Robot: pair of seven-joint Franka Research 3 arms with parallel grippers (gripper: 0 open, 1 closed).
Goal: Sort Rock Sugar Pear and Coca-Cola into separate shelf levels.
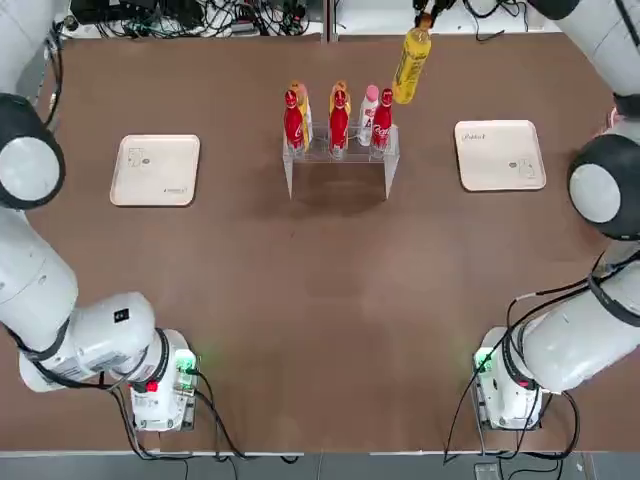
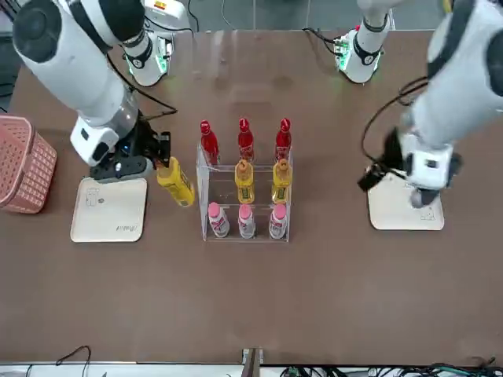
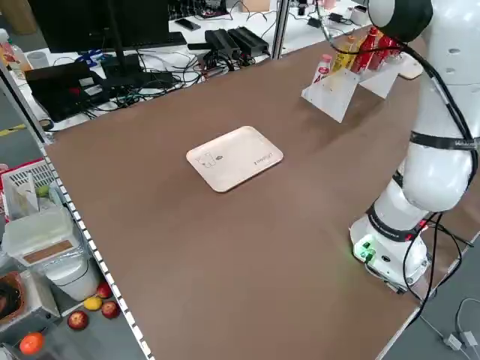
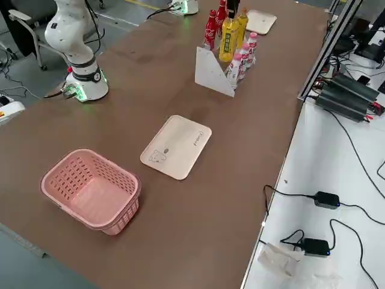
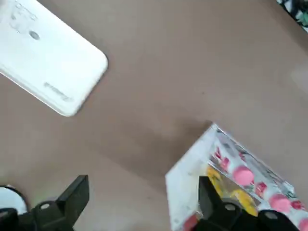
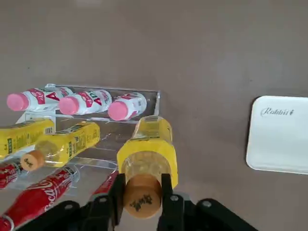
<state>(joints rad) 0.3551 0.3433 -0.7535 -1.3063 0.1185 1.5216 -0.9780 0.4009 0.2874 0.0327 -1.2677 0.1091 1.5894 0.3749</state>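
Right gripper [image 6: 139, 204]: clamped on Rock Sugar Pear bottle [image 6: 147, 161] neck, 3 o'clock of shelf [image 1: 338, 160].
Handling: likely rigid, slick; cap-end hold swings.
Left gripper [image 5: 139, 207]: spread, empty.

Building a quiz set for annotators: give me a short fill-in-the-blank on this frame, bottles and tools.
1. The right tool is shut on a ____ bottle beside the acrylic stand.
2. The red Coca-Cola bottles on the stand number ____.
3. The left tool hangs with its fingers ____.
4. The bottles in the stand's front row have ____ caps.

Missing words: yellow; three; open; pink
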